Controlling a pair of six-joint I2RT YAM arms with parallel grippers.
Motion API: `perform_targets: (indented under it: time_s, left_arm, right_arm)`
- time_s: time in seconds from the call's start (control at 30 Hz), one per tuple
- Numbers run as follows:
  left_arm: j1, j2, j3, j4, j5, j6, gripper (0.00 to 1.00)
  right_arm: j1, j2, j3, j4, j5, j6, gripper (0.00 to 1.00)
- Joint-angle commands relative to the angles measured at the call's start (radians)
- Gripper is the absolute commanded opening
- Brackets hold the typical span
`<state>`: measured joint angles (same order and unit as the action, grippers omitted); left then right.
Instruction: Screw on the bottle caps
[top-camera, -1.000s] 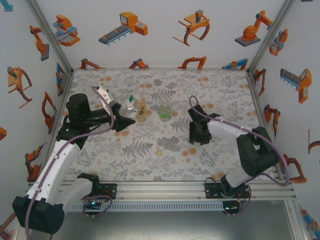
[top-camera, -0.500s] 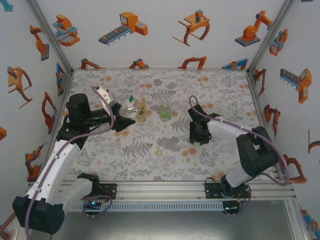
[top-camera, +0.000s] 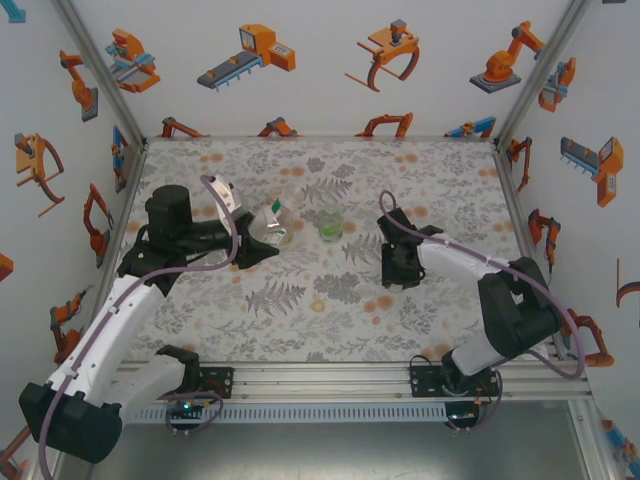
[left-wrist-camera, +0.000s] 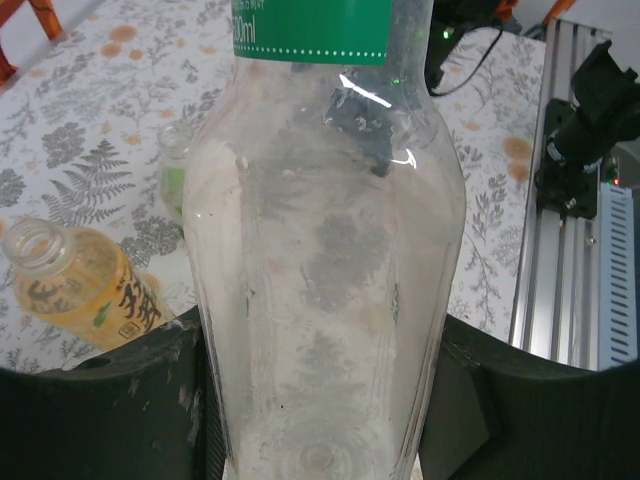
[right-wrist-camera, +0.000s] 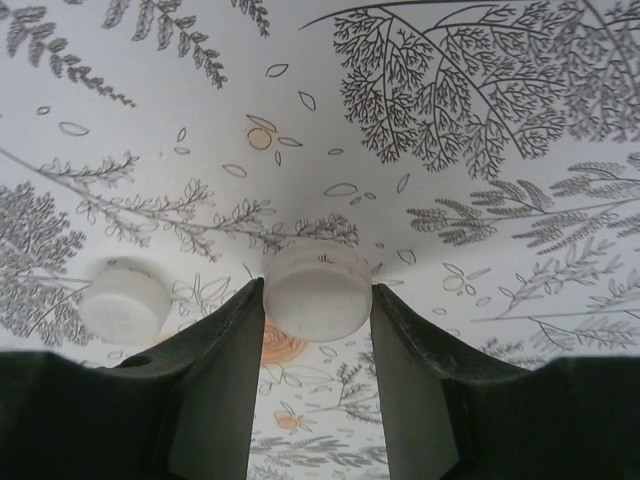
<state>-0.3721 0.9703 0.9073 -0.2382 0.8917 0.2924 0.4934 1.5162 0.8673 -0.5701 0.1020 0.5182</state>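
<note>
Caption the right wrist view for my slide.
Right gripper pinching a whitish cap on the fern-print table, with a second cap lying just to its left.

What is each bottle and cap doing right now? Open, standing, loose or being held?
slim bottle: gripped in the left gripper jaws.
amber bottle: uncapped, mouth open.
green bottle: standing upright on the table.
white cap: on the table, pinched in the right gripper jaws.
second white cap: lying loose beside it.
yellow cap: lying loose on the table.
</note>
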Motion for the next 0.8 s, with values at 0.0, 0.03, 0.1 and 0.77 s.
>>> perform_targets:
  time_s: [0.0,0.03,0.1,0.77]
  left_arm:
    - [-0.031,0.011,0.038,-0.077,-0.035,0.074,0.00]
    - [-0.038,0.017,0.039,-0.083,-0.039,0.076,0.00]
    - [-0.055,0.029,0.044,-0.095,-0.045,0.086,0.00]
    - [-0.264,-0.008,-0.001,-0.225,-0.216,0.356,0.00]
  right_arm:
    - [0.004,-0.100,0.055,-0.043,-0.003,-0.055,0.33]
    - [0.004,-0.129,0.062,-0.038,-0.023,-0.073,0.32]
    - [0.004,-0.178,0.081,-0.033,-0.066,-0.110,0.29]
    - [0.004,-0.485,0.219,0.189,-0.860,-0.573,0.08]
